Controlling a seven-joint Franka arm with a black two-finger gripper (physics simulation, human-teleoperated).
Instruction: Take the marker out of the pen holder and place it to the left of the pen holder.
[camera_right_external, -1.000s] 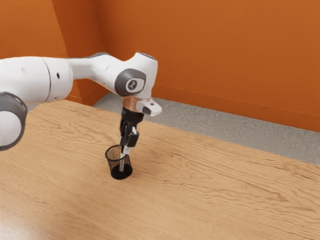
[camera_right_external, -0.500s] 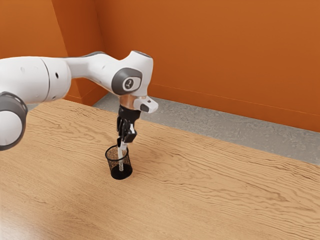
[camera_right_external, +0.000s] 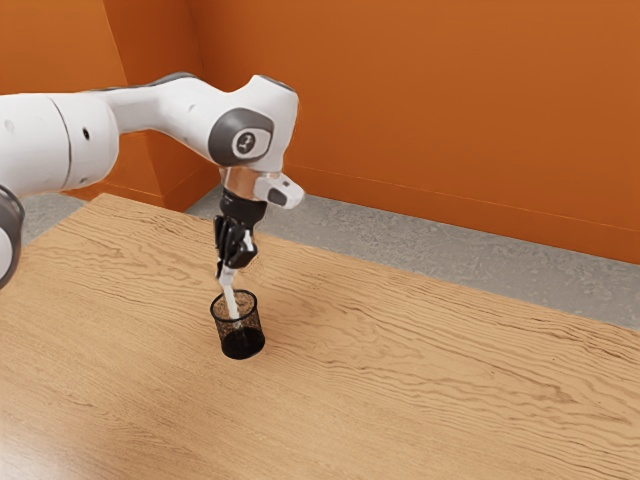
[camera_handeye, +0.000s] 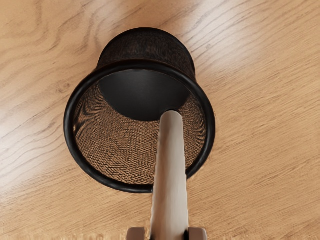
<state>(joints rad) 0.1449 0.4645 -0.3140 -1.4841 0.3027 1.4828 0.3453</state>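
Above the pen holder, my gripper (camera_right_external: 229, 268) is shut on the white marker (camera_right_external: 231, 297), which hangs slightly tilted with its lower end still inside the rim. The black mesh pen holder (camera_right_external: 242, 343) stands upright on the table. In the wrist view the marker (camera_handeye: 171, 170) runs from between the two fingertips of the gripper (camera_handeye: 168, 234) over the rim of the pen holder (camera_handeye: 70, 125), its far end above the dark bottom.
The wooden table (camera_right_external: 420, 370) spreads around the pen holder. Beyond its back edge lie a grey floor (camera_right_external: 400, 240) and an orange wall (camera_right_external: 420, 110).
My gripper has risen and moved toward the exterior view's left, drawing the marker partly up out of the pen holder and tilting it. The pen holder has stayed in place.
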